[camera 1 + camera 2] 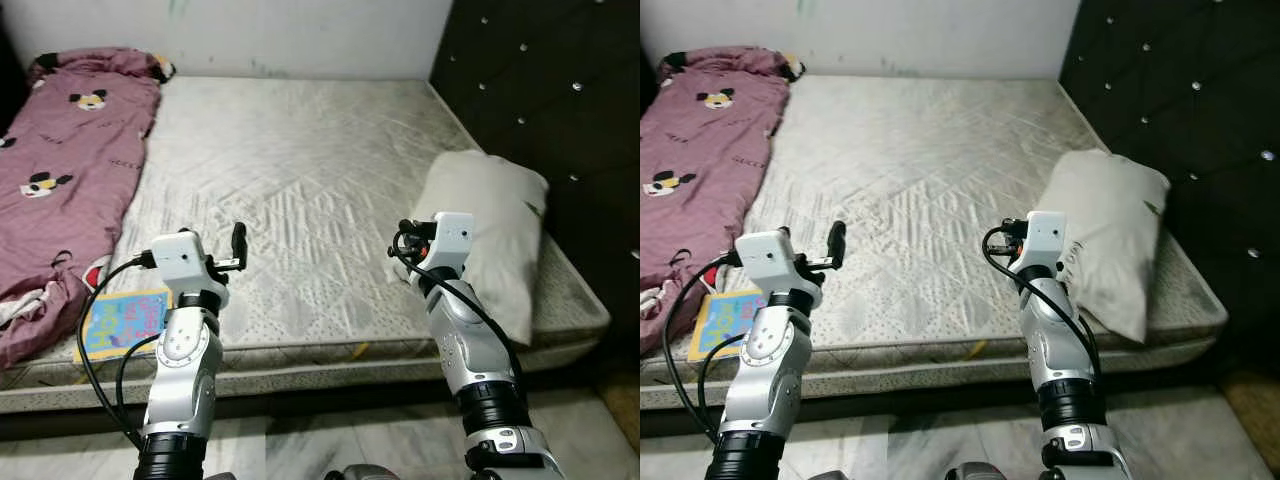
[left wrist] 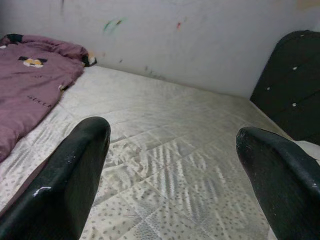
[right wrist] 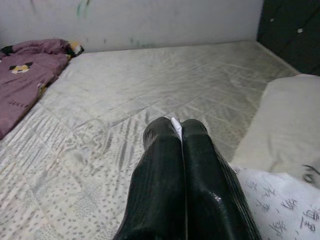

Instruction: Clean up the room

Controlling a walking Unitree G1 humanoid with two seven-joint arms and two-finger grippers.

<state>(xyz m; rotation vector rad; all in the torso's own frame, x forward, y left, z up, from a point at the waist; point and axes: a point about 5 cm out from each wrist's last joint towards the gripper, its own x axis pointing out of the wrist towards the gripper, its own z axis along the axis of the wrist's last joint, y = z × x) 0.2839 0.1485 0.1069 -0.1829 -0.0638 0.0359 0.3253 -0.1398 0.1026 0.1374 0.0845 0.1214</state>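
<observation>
— Lifting evenly would suit the pillow [image 1: 490,235], lying on the mattress [image 1: 310,190] beside the headboard [image 1: 560,110].
— Right gripper [image 3: 177,131]: fingers pressed together, a white sliver pinched at the tips, raised by the pillow. Left gripper [image 2: 175,160]: spread wide, empty, above the mattress
</observation>
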